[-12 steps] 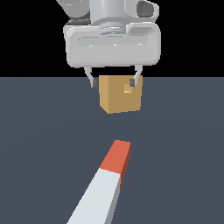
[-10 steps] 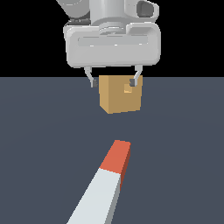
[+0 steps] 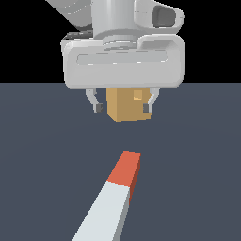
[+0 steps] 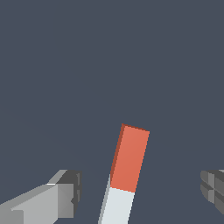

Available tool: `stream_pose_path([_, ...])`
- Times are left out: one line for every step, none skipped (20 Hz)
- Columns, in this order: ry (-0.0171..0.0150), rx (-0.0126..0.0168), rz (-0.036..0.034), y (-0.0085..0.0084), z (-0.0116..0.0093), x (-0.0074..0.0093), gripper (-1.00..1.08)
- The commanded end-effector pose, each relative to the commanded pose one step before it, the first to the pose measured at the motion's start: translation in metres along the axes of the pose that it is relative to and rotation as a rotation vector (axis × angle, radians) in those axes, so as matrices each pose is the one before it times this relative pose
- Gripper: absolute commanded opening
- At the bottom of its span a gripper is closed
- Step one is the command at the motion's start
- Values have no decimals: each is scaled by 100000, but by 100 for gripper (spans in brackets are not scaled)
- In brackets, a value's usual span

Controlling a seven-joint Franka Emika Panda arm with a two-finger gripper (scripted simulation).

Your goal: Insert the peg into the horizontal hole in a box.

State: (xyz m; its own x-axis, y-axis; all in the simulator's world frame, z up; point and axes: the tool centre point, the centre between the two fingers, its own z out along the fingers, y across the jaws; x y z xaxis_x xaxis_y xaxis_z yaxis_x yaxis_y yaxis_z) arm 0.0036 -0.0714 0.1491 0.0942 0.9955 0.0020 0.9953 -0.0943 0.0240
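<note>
The gripper (image 3: 122, 107) hangs above the dark worktop (image 3: 42, 141) with its fingers (image 3: 97, 105) spread wide and grasping nothing. The peg (image 3: 115, 195) lies flat on the worktop, its orange-red end pointing toward the box (image 3: 126, 107). In the wrist view the peg (image 4: 124, 173) lies between the two fingers (image 4: 65, 194), nearer the middle of the gap and touching neither. The box sits behind the gripper in the exterior view, its small hole (image 3: 137, 95) just visible on one face.
</note>
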Motion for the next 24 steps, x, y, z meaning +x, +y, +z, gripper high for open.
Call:
stream_pose_path([-316,599,5485,-110,1792,-2928,100])
stream_pose_path([-94,234,2538,-6,834,-1332,100])
stream_pose_path([-78,229,2462,-4,809,-1288,100])
stream_pose_path([-62,211,2249,-1,739,-1174,100])
stream_pose_path([-49,192,2038,0,670,-1061,100])
stream_pose_path([-39,174,1831,2,602,-952,100])
stream_pose_path([-28,156,1626,3,535,-844,100])
stream_pose_path([-16,138,1420,5,467,-734,100])
stream_pose_path([-4,120,1220,6,401,-628,100])
stream_pose_path([9,103,1017,7,334,-520,100])
stream_pose_path([20,85,815,7,268,-412,100])
stream_pose_path([30,68,621,8,203,-310,100])
stream_pose_path([35,51,432,7,141,-212,100])
stream_pose_path([30,31,245,5,80,-117,100])
stream_pose_path([11,9,68,2,24,-30,100])
stream_pose_path([-102,99,-283,-57,-98,89,100])
stream_pose_path([0,0,0,0,35,1,100])
stream_pose_path([0,0,0,-1,103,3,100])
stream_pose_path([0,0,0,-2,171,5,100])
stream_pose_path([0,0,0,-4,239,6,100])
stream_pose_path([22,-9,42,-6,301,-20,100])
stream_pose_path([0,0,0,-8,373,10,100])
stream_pose_path([31,-12,61,-11,431,-28,100])
stream_pose_path([0,0,0,-13,503,13,100])
